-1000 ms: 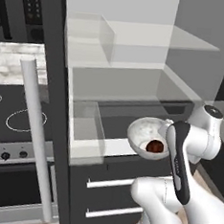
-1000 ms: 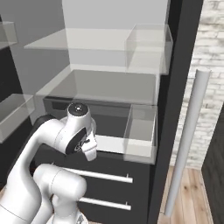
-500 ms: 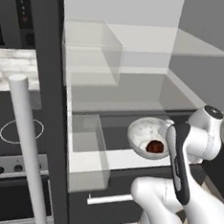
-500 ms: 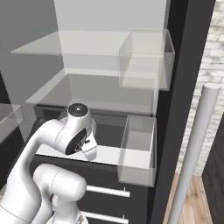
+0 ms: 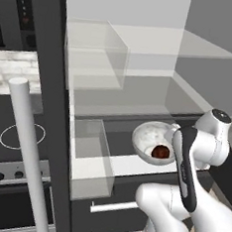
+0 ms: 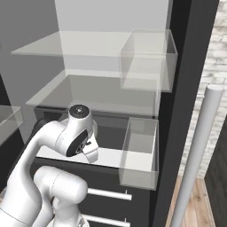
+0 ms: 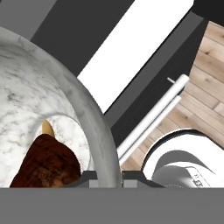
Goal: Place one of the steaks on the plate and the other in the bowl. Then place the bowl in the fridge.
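Open fridge (image 5: 142, 65) interior, grey walls; clear shelves, two visible in left base view; one clear door bin (image 6: 141, 153) on the right, another above it. Wood floor (image 7: 205, 74) below; black stovetop (image 5: 7, 128) left of the fridge. Two silver bar drawer handles in front. One bowl (image 5: 153, 141), marbled whitish-grey, held above the white lower ledge inside the fridge. One dark brown steak (image 7: 46, 168) lies in it. Gripper (image 7: 107, 177) pinches the bowl rim, fingers pressed onto it.
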Available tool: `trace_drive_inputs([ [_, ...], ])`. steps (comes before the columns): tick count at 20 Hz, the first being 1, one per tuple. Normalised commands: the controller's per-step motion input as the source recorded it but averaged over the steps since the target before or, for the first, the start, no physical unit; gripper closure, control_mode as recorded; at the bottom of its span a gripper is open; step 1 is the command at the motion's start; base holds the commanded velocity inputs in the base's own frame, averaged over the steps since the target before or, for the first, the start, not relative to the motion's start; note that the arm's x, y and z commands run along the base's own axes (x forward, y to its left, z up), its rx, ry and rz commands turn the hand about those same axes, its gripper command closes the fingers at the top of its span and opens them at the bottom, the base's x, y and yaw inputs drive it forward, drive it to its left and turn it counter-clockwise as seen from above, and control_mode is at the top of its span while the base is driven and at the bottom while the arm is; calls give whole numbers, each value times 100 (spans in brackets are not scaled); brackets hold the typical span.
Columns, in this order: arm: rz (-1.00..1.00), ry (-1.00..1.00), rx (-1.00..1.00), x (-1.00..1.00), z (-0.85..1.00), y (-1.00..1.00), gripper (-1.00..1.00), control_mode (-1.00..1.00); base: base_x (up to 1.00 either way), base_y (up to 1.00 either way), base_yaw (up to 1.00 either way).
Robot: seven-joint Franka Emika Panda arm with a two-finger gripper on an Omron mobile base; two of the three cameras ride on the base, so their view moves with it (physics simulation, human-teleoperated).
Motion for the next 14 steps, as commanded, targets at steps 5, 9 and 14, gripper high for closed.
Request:
trace_drive_inputs([
  [5, 0, 0, 0, 3, 0, 3, 100, -100, 4, 5, 0],
  [9, -1, -6, 0, 1, 0, 0, 100, -100, 0, 0, 0],
  [14, -23, -6, 6, -4, 26, 3, 100, -100, 0, 0, 0],
])
